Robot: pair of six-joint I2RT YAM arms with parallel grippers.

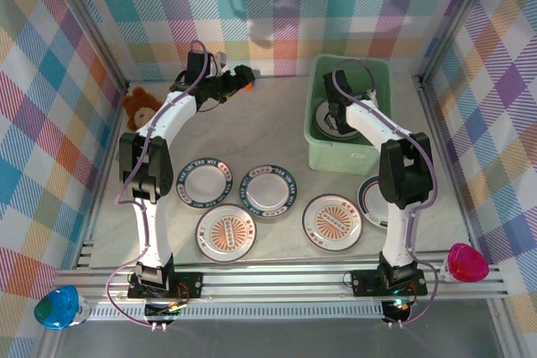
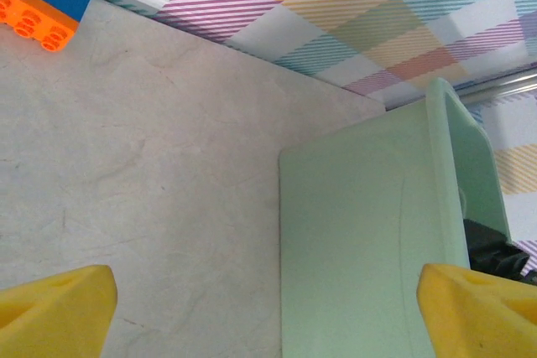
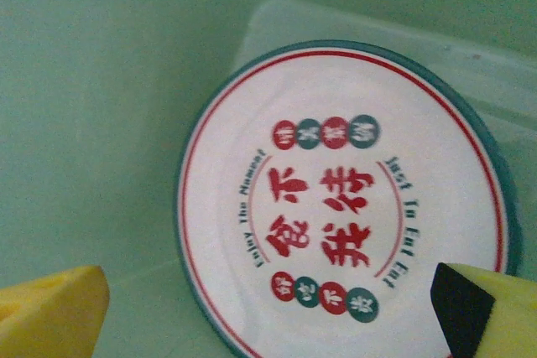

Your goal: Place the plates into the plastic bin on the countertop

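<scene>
Top external view puts the right hand (image 1: 332, 116), fingers spread wide and holding nothing, inside the pale mint-green plastic bin (image 1: 348, 161) above one round white plate (image 3: 336, 199), with five more plates (image 1: 268, 188) near-left of it on the beige table (image 1: 268, 132).

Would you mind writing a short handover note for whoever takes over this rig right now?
Left gripper: open, empty, over the countertop beside the plastic bin.
Right gripper: open, inside the bin, above a plate lying flat there.
Done: at least one plate binned; the full count cannot be told.
To do: five on the countertop: two blue-rimmed plates, two sunburst plates, and a fifth plate half hidden behind the right arm.
</scene>
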